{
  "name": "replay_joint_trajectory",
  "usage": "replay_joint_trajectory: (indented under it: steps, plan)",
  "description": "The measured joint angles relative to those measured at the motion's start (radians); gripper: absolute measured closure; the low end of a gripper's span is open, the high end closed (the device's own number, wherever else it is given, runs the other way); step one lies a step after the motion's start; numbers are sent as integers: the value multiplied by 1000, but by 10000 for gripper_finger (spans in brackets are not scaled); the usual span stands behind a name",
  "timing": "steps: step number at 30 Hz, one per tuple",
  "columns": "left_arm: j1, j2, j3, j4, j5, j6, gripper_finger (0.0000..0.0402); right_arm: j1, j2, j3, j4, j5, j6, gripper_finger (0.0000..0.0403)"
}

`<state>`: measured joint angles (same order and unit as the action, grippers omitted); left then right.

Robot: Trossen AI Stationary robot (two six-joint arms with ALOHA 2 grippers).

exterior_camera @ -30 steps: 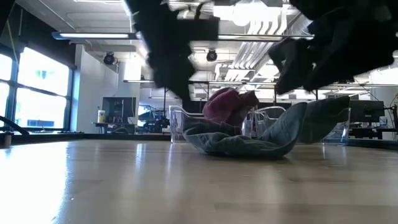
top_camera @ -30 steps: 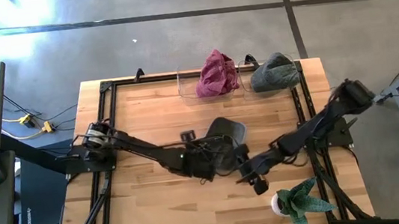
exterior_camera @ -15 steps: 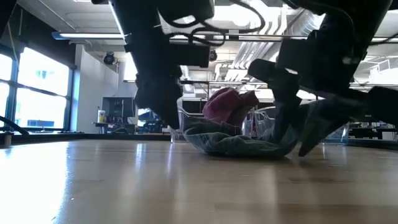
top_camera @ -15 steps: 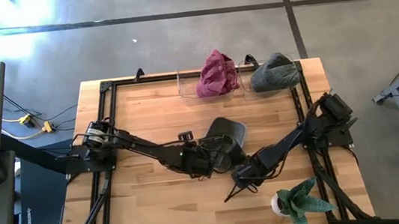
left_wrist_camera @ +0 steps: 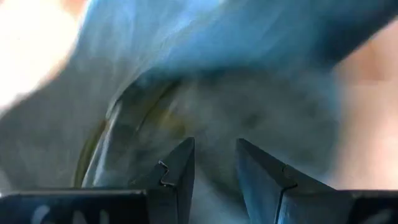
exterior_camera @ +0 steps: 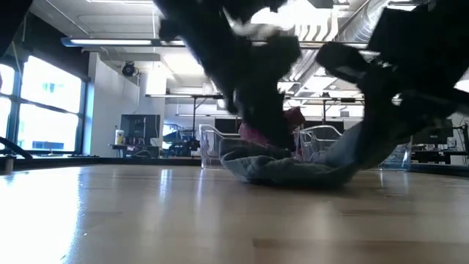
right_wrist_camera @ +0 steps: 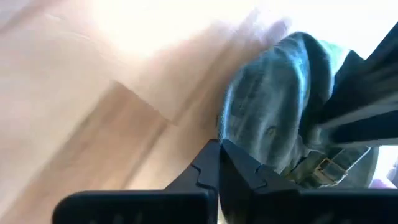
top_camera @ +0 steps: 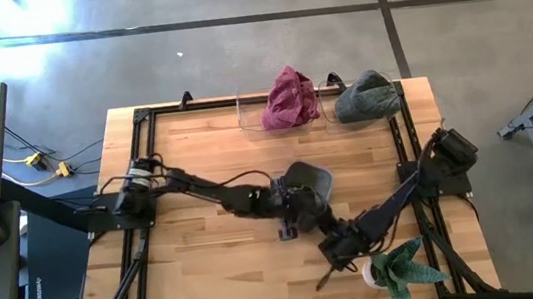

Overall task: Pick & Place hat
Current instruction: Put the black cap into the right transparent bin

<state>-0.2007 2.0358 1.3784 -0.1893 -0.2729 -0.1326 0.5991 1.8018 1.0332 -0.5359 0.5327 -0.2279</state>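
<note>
High view: the left gripper [top_camera: 299, 209] sat at the near edge of the dark denim hat [top_camera: 308, 177], which lay mid-table on the wooden table [top_camera: 187, 158], while the right gripper [top_camera: 331, 253] hung further toward the front, right at the hat's edge. Two clear bins at the far edge held a crimson hat [top_camera: 287, 97] and a grey-green hat [top_camera: 366, 96].

Left wrist view had the left fingers [left_wrist_camera: 177, 171] a narrow gap apart w/ hat fabric filling the frame right in front; nothing was pinched between them yet. Right wrist view showed the right fingers [right_wrist_camera: 205, 168] pressed together at the hat's edge, w/ the hat ahead & the left arm crossing it.

Low view: hat [exterior_camera: 293, 170] lay flat and slack on the wood, one side curling up.

Judgement: the step in hand was the grasp, approx. the early part of the task. To do it well the left gripper probably needed a fold or the brim edge seated deep between the fingers before closing, since slack denim would likely slip from a shallow pinch. The lift would want to go straight up, clear of the right arm nearby, before carrying toward the bins. Which bin was meant couldn't be told.
</note>
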Motion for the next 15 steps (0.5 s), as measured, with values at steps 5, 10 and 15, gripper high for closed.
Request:
replay_joint_trajectory:
  steps: [5, 10, 15]
  plan:
    - [50, 12, 0, -168, 3, -80, 292, 48, -28, 0, -39, 58, 25, 395]
    - [43, 1, 1, -291, -80, -142, 292, 48, -84, 0, -106, 26, 111, 397]
    - [-5, -51, -1, -307, -83, -109, 292, 52, -113, 0, -129, 1, 146, 398]
